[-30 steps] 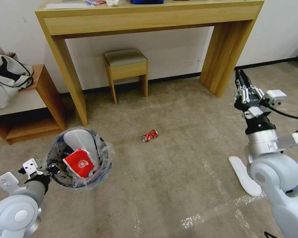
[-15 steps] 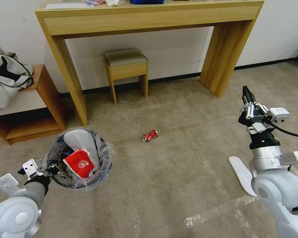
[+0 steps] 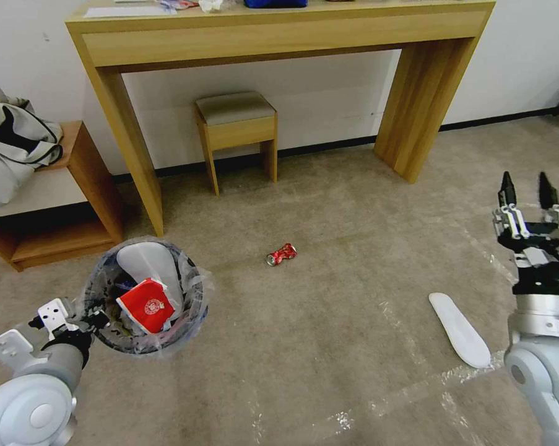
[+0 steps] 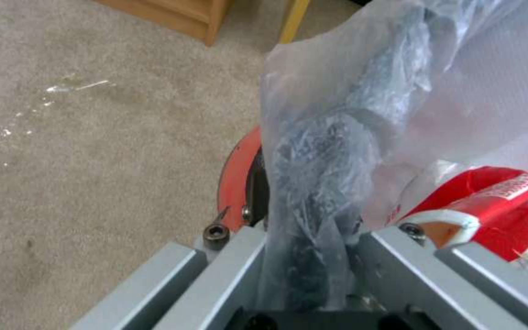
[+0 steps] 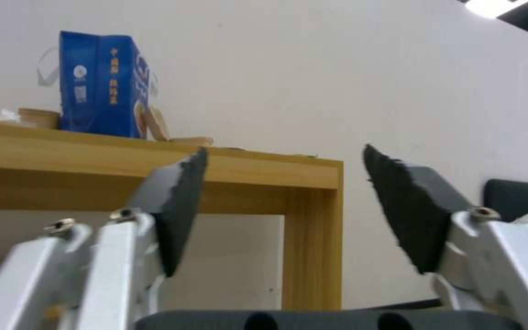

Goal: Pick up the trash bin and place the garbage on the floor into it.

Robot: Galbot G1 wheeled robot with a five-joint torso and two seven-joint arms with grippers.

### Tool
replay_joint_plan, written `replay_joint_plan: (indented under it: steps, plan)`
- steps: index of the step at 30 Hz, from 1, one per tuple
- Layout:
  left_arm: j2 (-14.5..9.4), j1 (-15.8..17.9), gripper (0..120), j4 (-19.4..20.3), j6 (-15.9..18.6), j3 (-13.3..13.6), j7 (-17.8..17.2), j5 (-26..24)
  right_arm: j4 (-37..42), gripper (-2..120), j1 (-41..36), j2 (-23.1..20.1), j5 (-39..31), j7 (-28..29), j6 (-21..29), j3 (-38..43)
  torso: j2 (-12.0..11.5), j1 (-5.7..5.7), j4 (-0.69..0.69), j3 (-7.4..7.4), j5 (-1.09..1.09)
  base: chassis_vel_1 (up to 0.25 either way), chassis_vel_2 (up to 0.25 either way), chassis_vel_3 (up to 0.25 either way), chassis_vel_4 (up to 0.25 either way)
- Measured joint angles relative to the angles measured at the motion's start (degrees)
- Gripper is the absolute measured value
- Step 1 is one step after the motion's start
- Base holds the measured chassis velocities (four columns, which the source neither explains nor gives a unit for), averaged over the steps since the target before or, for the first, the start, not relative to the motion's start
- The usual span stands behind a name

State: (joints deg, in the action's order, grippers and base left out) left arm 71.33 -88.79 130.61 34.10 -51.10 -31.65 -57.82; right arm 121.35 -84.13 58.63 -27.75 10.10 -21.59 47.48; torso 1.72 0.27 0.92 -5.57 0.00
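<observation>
The floor (image 3: 329,347) before me is beige short-pile carpet crossed by worn whitish tape lines, most of them toward my right. A white wall with a dark skirting strip closes the room. Against it stands a tall wooden table (image 3: 279,31) with a blue bag (image 5: 102,85) and some papers on top, and a small padded stool (image 3: 237,133) tucked underneath. To the left, a low wooden shelf (image 3: 75,204) carries a grey bag (image 3: 13,142).

My left end effector (image 3: 93,319) sits low at my left and is clamped on the near rim of the trash bin (image 3: 144,297), pinching the crinkled clear liner along with it; the left wrist view shows the plastic and the dark rim (image 4: 233,178) caught between my grey fingers (image 4: 215,279). The bin is small and round, dark inside, its liner printed in blue. A long white insole (image 3: 152,266) leans against its far inner wall, and a red-and-white paper cup (image 3: 146,306) lies on top of the contents.

On the carpet, a crushed red can (image 3: 281,254) lies near the middle, well apart from the bin. A second white insole (image 3: 460,329) lies flat toward my right, just beside my right arm.

My right end effector (image 3: 527,192) is raised above the carpet, tips pointing up toward the wall, its dark pads (image 5: 410,211) spread wide apart with nothing between them.
</observation>
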Motion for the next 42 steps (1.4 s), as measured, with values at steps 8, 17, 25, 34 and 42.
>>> replay_joint_plan:
  steps: [8, 17, 25, 34, 42]
  plan:
    - [0.28, -0.49, 0, 0.45, -0.43, -0.32, 0.83, 0.84, 0.49, 99, -0.94, 0.62, -0.09, -0.30, -0.49, 0.27, 0.00, 0.00, 0.00, 0.00, 0.00, 0.000, 0.000, 0.000, 0.000]
    - [0.74, -0.85, 0, 0.91, -1.32, -0.60, 2.19, 2.54, 0.53, 100, -1.03, 1.17, -1.48, -4.66, -3.33, 0.62, 0.00, 0.00, 0.00, 0.00, -0.01, 0.000, 0.000, 0.000, 0.000]
    - [0.96, -0.92, 0, 0.77, -1.81, -0.60, 2.81, 3.95, 0.48, 100, -1.26, 2.76, -0.35, -5.62, -3.35, 0.42, 0.00, 0.00, 0.00, 0.00, 0.00, 0.000, 0.000, 0.000, 0.000]
    - [1.28, -1.09, 0, 0.57, -2.19, -0.61, 3.26, 4.56, -0.23, 100, -0.64, 4.02, 1.30, -5.85, -3.51, -0.91, 0.00, 0.00, 0.00, 0.00, -0.01, 0.000, 0.000, 0.000, 0.000]
    - [1.43, -1.08, 0, 0.13, -2.38, -0.80, 3.42, 4.91, -0.62, 100, 0.43, 4.98, 2.17, -5.75, -3.61, -2.47, 0.00, 0.00, 0.00, 0.00, 0.00, 0.000, 0.000, 0.000, 0.000]
